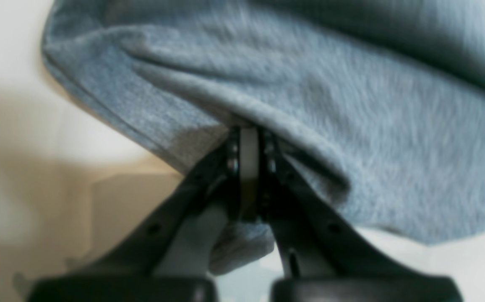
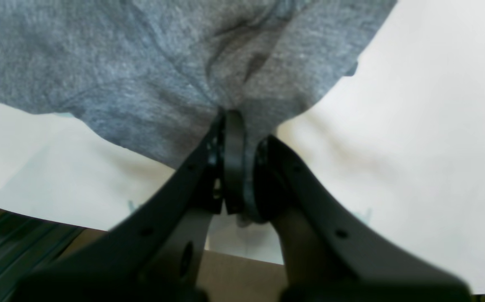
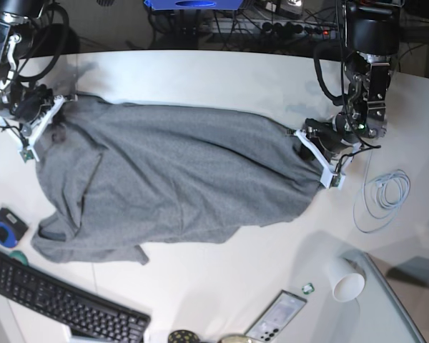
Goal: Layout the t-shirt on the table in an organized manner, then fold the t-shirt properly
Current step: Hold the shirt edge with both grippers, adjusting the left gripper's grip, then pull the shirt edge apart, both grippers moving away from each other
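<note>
t-shirt [image 3: 179,179]: spread across white surface [image 3: 222,78], stretched sideways | left claw [image 1: 249,130]: clamped on one cloth edge | right claw [image 2: 236,121]: pinching opposite edge | why: opposed grips pull fabric taut for layout | lower sleeve bunched

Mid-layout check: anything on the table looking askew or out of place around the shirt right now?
The t-shirt lies crooked and rumpled, stretched between the left claw and right claw, its near edge bunched. A paper cup lies tipped on its side near the grey corner panel; no spill shows.
</note>
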Motion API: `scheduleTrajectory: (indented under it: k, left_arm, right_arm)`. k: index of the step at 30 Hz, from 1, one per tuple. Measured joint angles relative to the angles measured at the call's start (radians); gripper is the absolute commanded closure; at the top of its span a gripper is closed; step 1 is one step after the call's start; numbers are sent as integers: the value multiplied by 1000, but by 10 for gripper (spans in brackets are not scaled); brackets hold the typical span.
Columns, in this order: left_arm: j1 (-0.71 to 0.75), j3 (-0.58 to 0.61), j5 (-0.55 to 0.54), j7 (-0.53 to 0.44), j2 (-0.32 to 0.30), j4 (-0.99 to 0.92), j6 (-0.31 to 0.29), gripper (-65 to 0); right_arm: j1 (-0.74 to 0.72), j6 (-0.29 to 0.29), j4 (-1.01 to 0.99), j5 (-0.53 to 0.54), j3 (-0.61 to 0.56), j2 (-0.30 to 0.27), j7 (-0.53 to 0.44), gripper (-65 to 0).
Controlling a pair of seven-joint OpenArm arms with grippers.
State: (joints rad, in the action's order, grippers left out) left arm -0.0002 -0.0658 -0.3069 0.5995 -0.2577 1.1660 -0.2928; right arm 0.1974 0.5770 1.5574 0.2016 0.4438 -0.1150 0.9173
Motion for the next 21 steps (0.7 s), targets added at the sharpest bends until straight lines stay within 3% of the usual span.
scheduleTrajectory:
  k: [5,11,21]
  left_arm:
    - [-19,3,-18,-43,-42,-50,-21,0]
    - [-10,-8,7,-14,-118,-38,0,0]
    - [-25,-15,15,56,-141,80,6,0]
  right_arm:
    - [0,0,0,0,0,0,0,-2]
    - [0,0,0,0,0,0,0,-2]
    - [0,0,0,0,0,0,0,-2]
